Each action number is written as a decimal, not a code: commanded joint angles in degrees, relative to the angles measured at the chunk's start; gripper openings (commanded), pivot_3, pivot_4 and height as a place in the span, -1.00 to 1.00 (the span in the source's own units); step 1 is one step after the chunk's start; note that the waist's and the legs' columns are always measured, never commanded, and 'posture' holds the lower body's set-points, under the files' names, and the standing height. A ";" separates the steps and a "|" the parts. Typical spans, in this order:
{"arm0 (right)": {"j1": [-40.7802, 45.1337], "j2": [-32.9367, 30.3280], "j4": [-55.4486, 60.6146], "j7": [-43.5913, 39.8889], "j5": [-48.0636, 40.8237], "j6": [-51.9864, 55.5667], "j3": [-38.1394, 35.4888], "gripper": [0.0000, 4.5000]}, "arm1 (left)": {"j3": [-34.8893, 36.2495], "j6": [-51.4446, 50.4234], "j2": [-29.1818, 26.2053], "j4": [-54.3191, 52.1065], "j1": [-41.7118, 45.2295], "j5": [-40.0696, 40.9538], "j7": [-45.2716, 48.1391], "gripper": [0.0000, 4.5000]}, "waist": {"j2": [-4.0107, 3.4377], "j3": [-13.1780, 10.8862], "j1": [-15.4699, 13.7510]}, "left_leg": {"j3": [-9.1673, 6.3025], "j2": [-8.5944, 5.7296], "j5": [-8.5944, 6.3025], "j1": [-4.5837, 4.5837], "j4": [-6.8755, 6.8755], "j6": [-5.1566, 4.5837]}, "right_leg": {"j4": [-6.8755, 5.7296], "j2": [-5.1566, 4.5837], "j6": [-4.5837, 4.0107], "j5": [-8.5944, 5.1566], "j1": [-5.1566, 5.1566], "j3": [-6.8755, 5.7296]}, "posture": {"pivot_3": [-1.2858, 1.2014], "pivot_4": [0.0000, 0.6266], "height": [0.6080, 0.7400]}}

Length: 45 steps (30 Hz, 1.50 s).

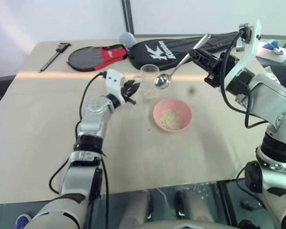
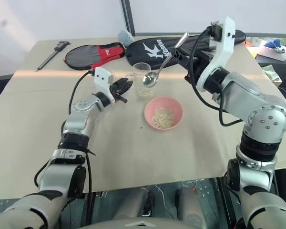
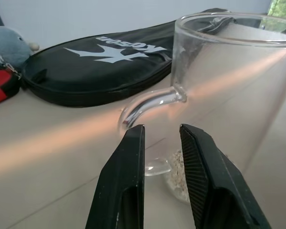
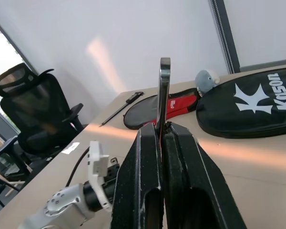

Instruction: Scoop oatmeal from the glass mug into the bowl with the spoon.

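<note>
The glass mug stands at mid-table with a little oatmeal at its bottom. Its handle faces my left gripper. That gripper is level and open by a narrow gap, with its tips just short of the handle and nothing between them. My right gripper is shut on the handle of the silver spoon. The spoon slopes down, and its bowl hangs beside the mug's rim, above the table. The pink bowl sits near the mug with a small heap of oatmeal inside.
A black racket cover and a black-and-red cover lie behind the mug, with a grey plush toy between them. A dark caliper tool lies at the far left. An office chair stands beyond the table.
</note>
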<state>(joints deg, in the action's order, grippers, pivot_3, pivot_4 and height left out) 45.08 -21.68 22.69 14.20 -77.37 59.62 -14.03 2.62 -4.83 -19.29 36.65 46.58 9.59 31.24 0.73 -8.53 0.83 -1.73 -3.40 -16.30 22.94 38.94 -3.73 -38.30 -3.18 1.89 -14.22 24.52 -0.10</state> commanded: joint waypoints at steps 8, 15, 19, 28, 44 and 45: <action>-0.40 -1.83 3.36 1.39 -2.73 -3.15 0.14 -1.00 | 0.31 5.40 3.35 9.13 5.89 -3.71 -6.54 -0.47 | 0.01 0.00 -0.08 | 0.00 0.00 -0.01 0.11 0.10 -0.01 | -0.08 -0.01 0.00 0.00 0.11 0.01 | 0.03 -0.52 1.00; -0.78 -2.51 3.53 1.62 -3.10 -3.95 0.95 -1.00 | 1.22 6.33 3.85 8.43 5.76 -2.95 -7.24 -0.47 | 0.01 0.00 -0.09 | 0.00 0.00 -0.01 0.15 0.18 -0.01 | -0.16 -0.02 0.00 0.00 0.15 0.02 | 0.03 -0.52 1.00; -0.86 -2.82 3.42 1.61 -3.10 -4.46 1.55 -1.00 | 1.24 5.54 3.01 5.29 4.29 -2.59 -6.18 -0.09 | 0.01 0.00 -0.08 | 0.00 0.00 -0.01 0.18 0.18 -0.01 | -0.17 -0.02 0.00 0.00 0.18 0.02 | 0.03 -0.52 1.00; -0.85 -3.14 3.00 1.25 -3.00 -5.09 2.40 -1.00 | 0.56 6.18 1.58 9.61 7.16 -4.54 -5.82 0.96 | 0.01 0.00 -0.18 | -0.01 0.00 -0.01 0.20 0.22 -0.01 | -0.18 -0.03 0.00 0.00 0.19 0.00 | 0.03 -0.52 1.00; -1.95 -4.50 4.93 3.97 -4.91 -5.63 2.39 -1.00 | 0.58 13.69 1.32 28.99 18.05 -8.20 -5.25 0.96 | 0.04 0.01 -0.06 | -0.03 -0.02 0.00 0.63 0.41 -0.01 | -0.37 -0.03 0.00 0.00 0.61 -0.04 | 0.03 -0.52 1.00; -2.10 -4.56 5.00 4.11 -4.91 -5.75 2.43 -1.00 | 0.60 13.84 1.39 29.75 18.54 -8.35 -5.35 0.96 | 0.04 0.01 -0.04 | -0.02 -0.02 0.00 0.81 0.48 -0.01 | -0.54 -0.03 0.00 0.00 0.78 -0.04 | 0.03 -0.52 1.00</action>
<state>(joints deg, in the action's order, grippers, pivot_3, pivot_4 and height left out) 42.81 -25.61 25.19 18.03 -81.02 55.59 -10.97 2.76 7.35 -17.38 66.26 62.74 1.54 26.09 0.77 -8.53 0.79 -1.75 -3.44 -16.30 23.79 39.43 -3.74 -38.86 -3.21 1.89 -14.22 25.36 -0.13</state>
